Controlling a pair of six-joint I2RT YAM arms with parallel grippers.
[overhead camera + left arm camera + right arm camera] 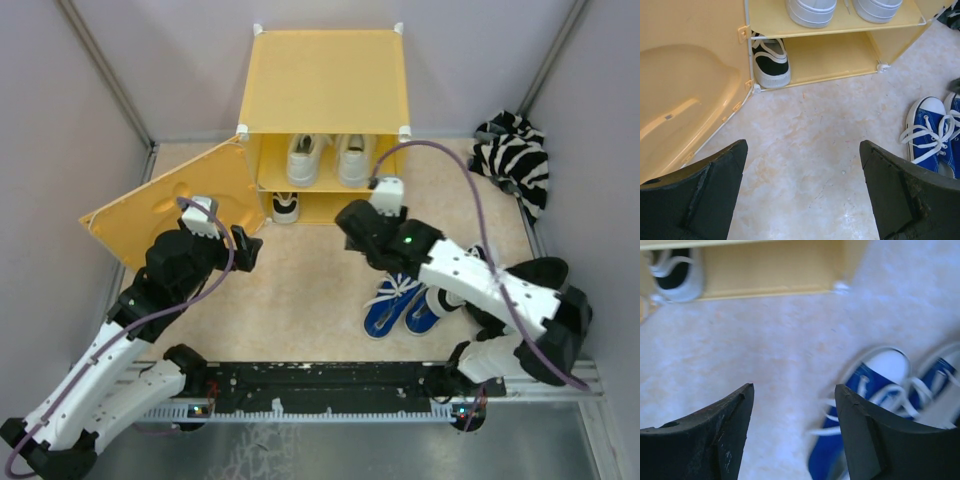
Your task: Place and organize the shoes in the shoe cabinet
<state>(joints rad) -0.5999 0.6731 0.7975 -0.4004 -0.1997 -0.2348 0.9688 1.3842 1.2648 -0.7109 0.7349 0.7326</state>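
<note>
- Shoe cabinet (pixel 322 95) stands at the back of the floor, its door (pixel 170 205) swung open to the left.
- White shoes (pixel 303 158) sit on the upper shelf. One black-and-white shoe (pixel 769 62) is at the lower shelf's left end.
- Blue shoes (pixel 390 305) lie on the floor beside the right arm.
- Left gripper (pixel 802 150) is angled down near the door, fingers wide apart, empty.
- Right gripper (pixel 792 390) is stretched toward the cabinet front, fingers apart, nothing between them.

Cabinet (pixel 322 80) at back, door (pixel 170 200) swung left.
Sneaker pair (pixel 325 158) on its inner shelf (pixel 840 22); lone sneaker (pixel 286 207) below, left end; second pair (pixel 385 305) on floor (pixel 300 280) before it, rightward.
</note>
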